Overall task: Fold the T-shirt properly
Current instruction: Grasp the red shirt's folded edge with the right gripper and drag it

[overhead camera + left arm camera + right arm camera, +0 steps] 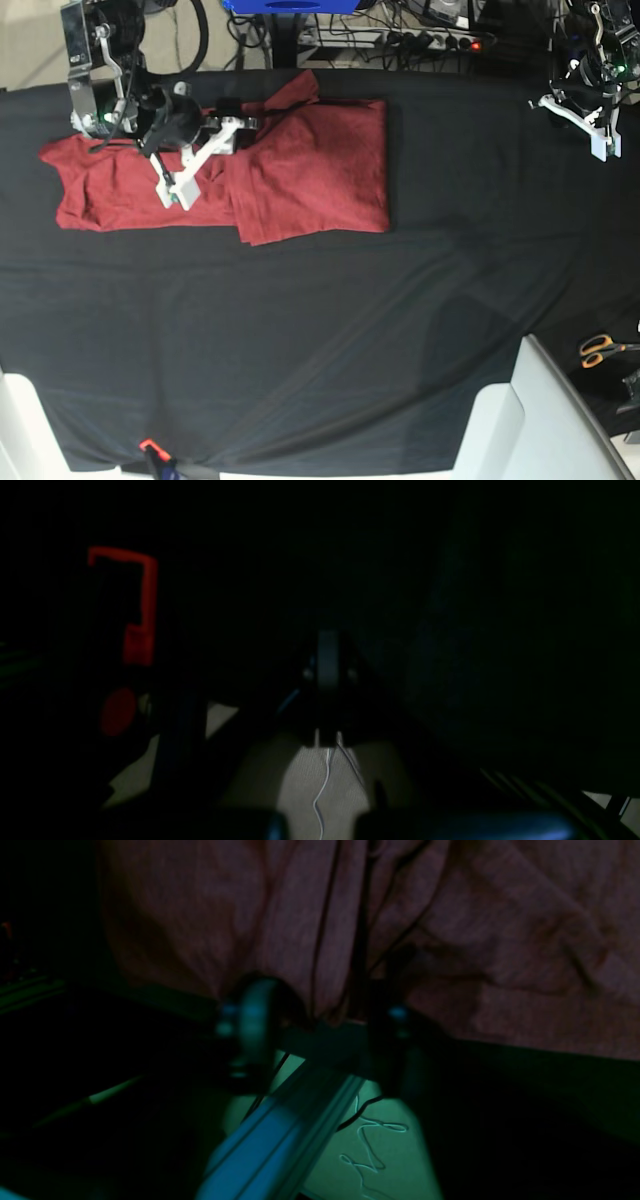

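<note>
One T-shirt (300, 165) lies partly folded on the black table cloth (320, 330) at its far edge, with the right gripper (170, 193), jaws apart, over it and the left gripper (598, 140), jaws together, well clear.

Seen from the base camera, the right hand (172, 188) was white, with long pale fingers fixed to a round black wrist body, and thin black cables ran back from it toward a silver bracket with a small green light. The left hand (588, 122) was also white, mounted under dark joints wrapped in black cabling with a green light. In the right wrist camera, the fingers (250, 1025) appeared as dark rounded shapes.
</note>
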You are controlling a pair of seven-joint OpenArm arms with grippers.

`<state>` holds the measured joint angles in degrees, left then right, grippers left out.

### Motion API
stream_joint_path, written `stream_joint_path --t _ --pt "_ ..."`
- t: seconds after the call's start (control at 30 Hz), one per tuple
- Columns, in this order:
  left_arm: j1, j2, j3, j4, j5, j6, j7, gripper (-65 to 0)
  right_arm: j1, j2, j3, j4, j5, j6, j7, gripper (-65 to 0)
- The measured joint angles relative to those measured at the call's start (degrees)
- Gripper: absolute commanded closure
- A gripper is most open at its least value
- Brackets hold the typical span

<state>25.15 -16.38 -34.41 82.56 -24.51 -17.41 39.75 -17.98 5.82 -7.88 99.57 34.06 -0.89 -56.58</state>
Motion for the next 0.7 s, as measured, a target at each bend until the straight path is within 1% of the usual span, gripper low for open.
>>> stream_joint_path --t 0.03,0.13,0.27,0.33,0.4,0.53,0.6,0.7 --pt "0.13 -0.26 0.00 0.00 0.00 0.00 0.09 0.0 -0.57 0.09 0.02 0.79 -0.28 -0.22 -0.11 -29.3" --pt "0.26 -1.92 -0.17 0.00 -0.17 -0.20 0.04 0.0 -2.38 0.57 0.04 5.07 -0.85 -0.22 -0.28 -22.7" --pt "0.28 -2.54 -0.09 0.00 0.00 0.00 -0.07 0.0 -4.68 0.42 0.00 10.75 -0.39 0.04 4.39 -15.2" --pt "0.24 -2.56 0.02 0.00 -0.02 0.00 -0.09 0.0 -5.25 1.73 -0.72 11.43 -0.37 0.09 5.64 -13.2" --pt "0.24 -2.58 0.02 0.00 0.02 0.00 -0.07 0.0 -3.69 3.10 -2.38 11.21 -0.76 -0.02 5.33 -12.0" --pt "0.24 -2.49 0.07 0.00 -0.02 0.00 -0.09 0.0 4.46 5.86 -9.53 8.66 -0.26 0.17 6.43 -9.8" --pt "0.24 -2.58 0.02 0.00 0.00 0.00 -0.09 0.0 6.78 5.64 -12.35 5.68 0.26 0.66 6.64 -9.0" --pt "0.28 -2.54 0.02 0.00 0.00 -0.02 -0.07 0.0 7.82 5.20 -14.32 -0.87 0.20 0.50 6.27 -9.2"
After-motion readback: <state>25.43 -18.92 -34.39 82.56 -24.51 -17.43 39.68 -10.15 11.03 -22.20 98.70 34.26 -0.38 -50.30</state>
